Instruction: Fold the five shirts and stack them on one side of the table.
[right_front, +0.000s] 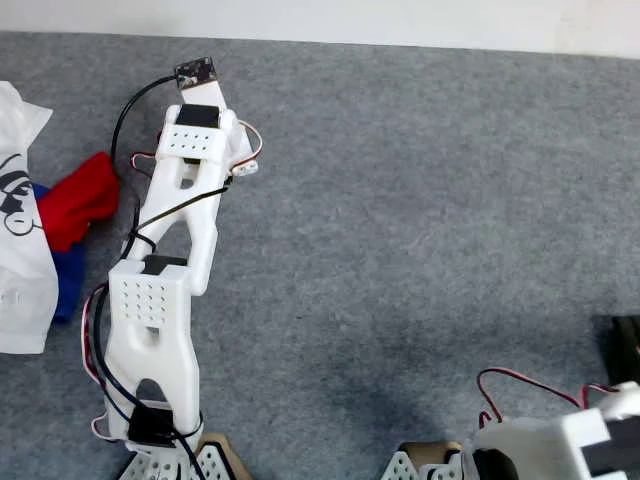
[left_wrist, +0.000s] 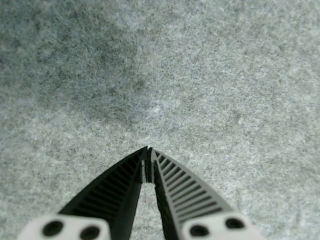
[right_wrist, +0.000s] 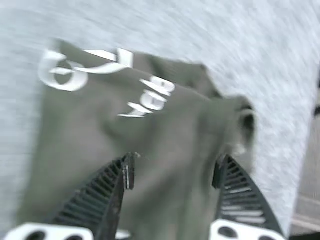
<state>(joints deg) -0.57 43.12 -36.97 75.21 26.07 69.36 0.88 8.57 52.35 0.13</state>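
Note:
An olive shirt (right_wrist: 150, 120) with white print lies flat on the grey felt under my right gripper (right_wrist: 175, 167). That gripper is open, one finger on each side over the cloth, holding nothing. My left gripper (left_wrist: 149, 154) is shut and empty above bare grey felt. In the high view the left arm (right_front: 190, 200) stretches toward the table's far side, and the right arm (right_front: 560, 445) sits at the near right corner. A white shirt (right_front: 20, 250), a red shirt (right_front: 85, 195) and a blue shirt (right_front: 68, 275) lie bunched together at the left edge.
Grey felt (right_front: 400, 220) covers the table, and its middle and far right are bare. A dark shape (right_front: 625, 345) shows at the right edge, too cut off to identify. Cables run along the left arm.

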